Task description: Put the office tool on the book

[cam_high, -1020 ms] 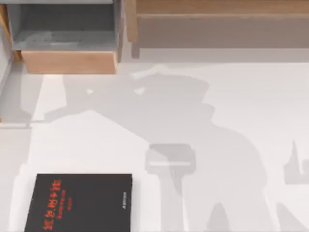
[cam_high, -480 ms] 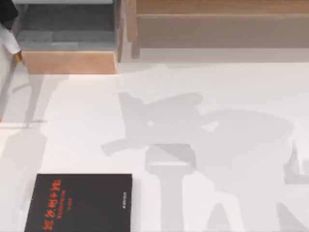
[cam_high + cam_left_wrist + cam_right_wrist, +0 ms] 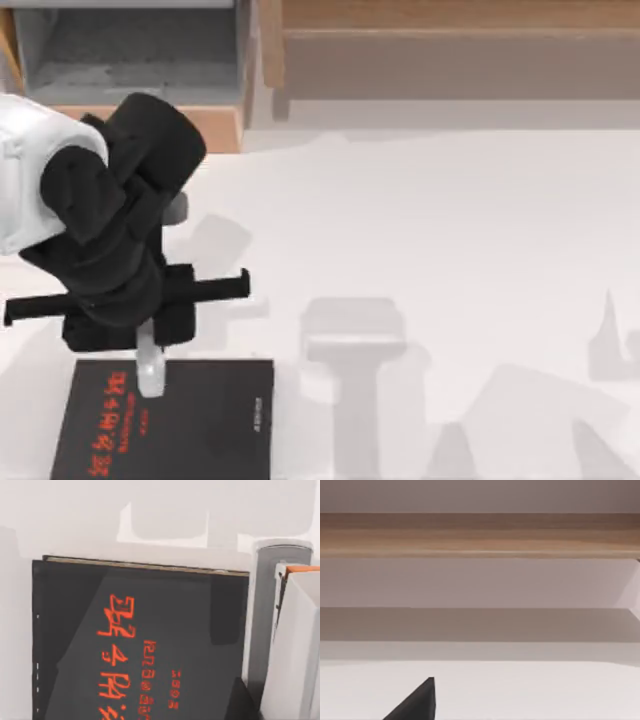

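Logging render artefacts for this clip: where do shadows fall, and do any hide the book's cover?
Top view: soft grey shadows lie across the table, right of the left pincer; the book stays readable beneath the pale office tool. Left wrist view: a darker shadow band crosses the book cover, red characters still legible. Right wrist view: even light, a broad shadow under the wooden shelf.

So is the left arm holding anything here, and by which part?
The left gripper holds the pale office tool by its upper end, over the book.
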You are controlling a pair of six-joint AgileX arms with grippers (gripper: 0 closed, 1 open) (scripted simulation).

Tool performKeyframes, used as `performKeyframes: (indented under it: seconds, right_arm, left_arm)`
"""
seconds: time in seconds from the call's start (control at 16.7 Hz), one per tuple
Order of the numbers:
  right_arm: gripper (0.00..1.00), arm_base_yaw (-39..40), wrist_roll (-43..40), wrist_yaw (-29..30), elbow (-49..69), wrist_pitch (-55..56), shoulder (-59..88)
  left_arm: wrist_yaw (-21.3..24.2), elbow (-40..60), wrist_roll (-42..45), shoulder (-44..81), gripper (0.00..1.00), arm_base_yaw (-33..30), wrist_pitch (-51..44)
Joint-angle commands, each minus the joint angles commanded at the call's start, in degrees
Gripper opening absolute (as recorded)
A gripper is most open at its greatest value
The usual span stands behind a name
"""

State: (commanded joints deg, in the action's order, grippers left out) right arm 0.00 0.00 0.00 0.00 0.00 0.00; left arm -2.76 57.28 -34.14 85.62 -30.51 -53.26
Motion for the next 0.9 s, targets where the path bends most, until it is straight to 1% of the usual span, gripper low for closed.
performKeyframes:
  seconds: [0.12,0.24,0.6,0.9]
  right_arm:
    - [1.00,0.0,0.0,0.0,0.0,0.0,0.0]
    - [1.00,0.0,0.0,0.0,0.0,0.0,0.0]
    - [1.00,0.0,0.0,0.0,0.0,0.0,0.0]
    - [1.00,0.0,0.0,0.0,0.0,0.0,0.0]
  left_arm:
    - [-0.7,-3.9,-0.3,-1.6,0.00,-3.6,-0.5]
    - [-1.1,-5.5,-0.4,-2.3,0.00,-5.2,-0.8]
    - [-1.0,-5.6,-0.3,-1.9,0.00,-5.0,-0.6]
    - [-1.1,-9.1,0.1,0.2,0.00,-4.8,5.3]
